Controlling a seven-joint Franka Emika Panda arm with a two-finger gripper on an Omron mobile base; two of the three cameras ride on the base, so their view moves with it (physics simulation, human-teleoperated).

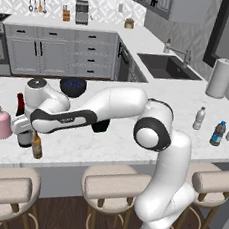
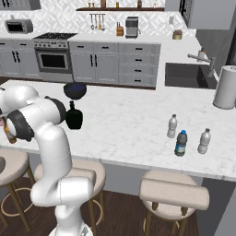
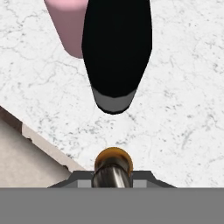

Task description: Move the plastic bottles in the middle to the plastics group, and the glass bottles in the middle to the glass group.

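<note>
Progress of the sorting task, seen from both sides of the base and from the hand. The arm reaches far to its left, where the gripper [image 1: 27,136] has its jaws clenched on the neck of the beer bottle [image 1: 36,147]; in the hand view the bottle's amber top [image 3: 113,161] sits between the fingertips. The beer bottle stands upright at the near edge of the marble surface [image 1: 134,139], just beside the wine bottle [image 1: 20,107] and near the pink bottle [image 1: 1,123], so it appears to have reached the glass group but is not yet let go.

The blue water bottle [image 2: 181,143] stands between the two clear water bottles [image 2: 172,126] [image 2: 204,141] at the far right of the surface, close to both; that part looks done.

The black flask [image 2: 73,116] is in the middle of the surface, near a dark bowl [image 2: 75,90] and well apart from the glass group. Judged from this layout, what is left is to release the beer bottle and then carry the flask over to the wine and pink bottles.
</note>
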